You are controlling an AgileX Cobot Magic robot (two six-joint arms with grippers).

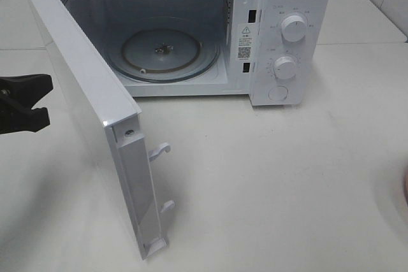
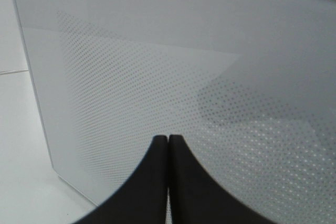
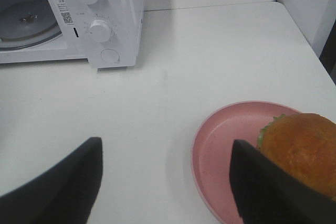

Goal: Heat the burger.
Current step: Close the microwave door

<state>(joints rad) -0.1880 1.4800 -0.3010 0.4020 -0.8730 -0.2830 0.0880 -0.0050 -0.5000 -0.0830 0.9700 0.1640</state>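
Counting, scene: one microwave, one plate, one burger, two grippers, one white table.
Microwave [image 1: 280, 36]: single white unit on the table [image 1: 287, 183], its door [image 1: 89, 113] swung wide open toward the left side of the exterior view.
Turntable [image 1: 162, 52]: one round glass tray inside the cavity, bare.
Knobs: two round white dials on the control panel, upper knob [image 1: 294, 28] above lower knob [image 1: 285, 67]; one round button [image 1: 278, 93] beneath them.
Door latches: two white hooks stick out of the door's inner edge, upper hook [image 1: 159, 151] and lower hook [image 1: 167, 206].
Writing: one white sticker [image 1: 245, 41] on the cavity frame with a warning triangle and a QR code; its small text is too fine to read, as are the marks around the dials.
Burger [image 3: 302, 150]: one, golden-brown bun with a fringe of green lettuce, sitting on the pink plate [image 3: 220, 145], well to the right of the microwave.
Right gripper [image 3: 165, 177]: jaws spread wide, holding nothing, hovering over the table and plate edge with the burger just beside one finger.
Left gripper [image 2: 168, 145]: fingertips pressed together, nothing between them, close to the outer face of the dotted door window.
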